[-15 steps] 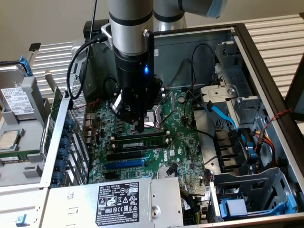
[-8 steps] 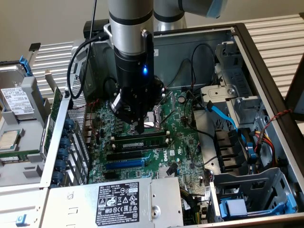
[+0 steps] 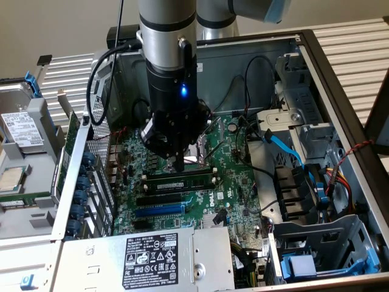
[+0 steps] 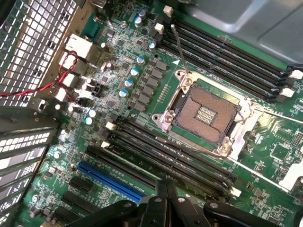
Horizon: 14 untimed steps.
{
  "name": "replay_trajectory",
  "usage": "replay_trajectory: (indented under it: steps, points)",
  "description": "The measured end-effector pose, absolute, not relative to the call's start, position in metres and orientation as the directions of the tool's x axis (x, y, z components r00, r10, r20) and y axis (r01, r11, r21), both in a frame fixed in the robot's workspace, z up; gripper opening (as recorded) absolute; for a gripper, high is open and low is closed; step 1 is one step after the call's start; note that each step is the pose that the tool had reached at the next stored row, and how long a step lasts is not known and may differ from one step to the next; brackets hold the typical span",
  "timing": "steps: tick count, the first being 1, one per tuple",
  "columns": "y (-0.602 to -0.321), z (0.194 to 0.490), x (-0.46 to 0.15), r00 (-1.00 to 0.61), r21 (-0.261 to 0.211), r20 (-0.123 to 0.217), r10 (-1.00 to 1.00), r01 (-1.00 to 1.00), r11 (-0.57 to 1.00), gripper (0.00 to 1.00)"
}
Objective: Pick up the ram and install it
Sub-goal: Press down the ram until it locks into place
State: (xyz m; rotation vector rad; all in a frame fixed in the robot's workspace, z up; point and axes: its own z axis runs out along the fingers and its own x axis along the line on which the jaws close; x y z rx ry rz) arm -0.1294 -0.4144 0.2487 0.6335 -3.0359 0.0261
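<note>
The hand [image 3: 178, 163] is hanging low over the motherboard [image 3: 237, 182], its fingers pressed together with nothing between them. The ram [image 3: 182, 182] is lying seated in a black slot directly under the fingertips, at about 6 o'clock from the open CPU socket [image 4: 204, 115]. The hand's tip is touching or just above the stick; I cannot tell which. The blue slot [image 3: 159, 210] is lying near the ram, at 6 o'clock from it in the exterior view.
</note>
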Motion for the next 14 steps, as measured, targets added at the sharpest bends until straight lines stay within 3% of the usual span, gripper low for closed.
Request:
replay_trajectory:
  steps: [14]
  points:
    - [-0.4143,0.2487,-0.1294,-0.970,-0.019,0.047,-0.239,-0.240,0.971,0.10]
